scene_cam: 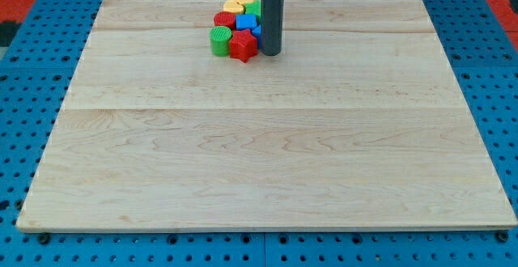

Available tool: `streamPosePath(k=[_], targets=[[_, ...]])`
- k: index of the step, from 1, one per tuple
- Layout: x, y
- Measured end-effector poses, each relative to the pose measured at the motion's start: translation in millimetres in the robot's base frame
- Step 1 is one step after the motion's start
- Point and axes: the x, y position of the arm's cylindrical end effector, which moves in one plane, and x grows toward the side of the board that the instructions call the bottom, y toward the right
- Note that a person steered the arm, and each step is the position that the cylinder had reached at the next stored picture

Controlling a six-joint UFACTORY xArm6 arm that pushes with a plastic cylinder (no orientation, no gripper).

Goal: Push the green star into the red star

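Although the blocks are packed tightly near the middle of the board's top edge, the job looks close to finished, as far as I can judge. The red star [242, 46] sits at the cluster's lower edge, touching the green cylinder [220, 40] on the view's left. My tip [270, 53] rests on the wooden board [259, 154] just beside the red star, on the view's right; it is a plain rod, so there is nothing to spread or pinch. A green block [253, 9], which I take to be the green star, shows only as a sliver at the cluster's top, largely hidden by the rod, so its shape is unclear. A blue block [246, 23] lies between it and the red star, with a red block [224, 19] and a yellow block [235, 5] alongside. Green star and red star do not touch; a short nudge remains.
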Motion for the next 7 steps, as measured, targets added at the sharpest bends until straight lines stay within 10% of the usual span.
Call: streamPosePath(k=[3, 7], targets=[[90, -62], [-58, -202]])
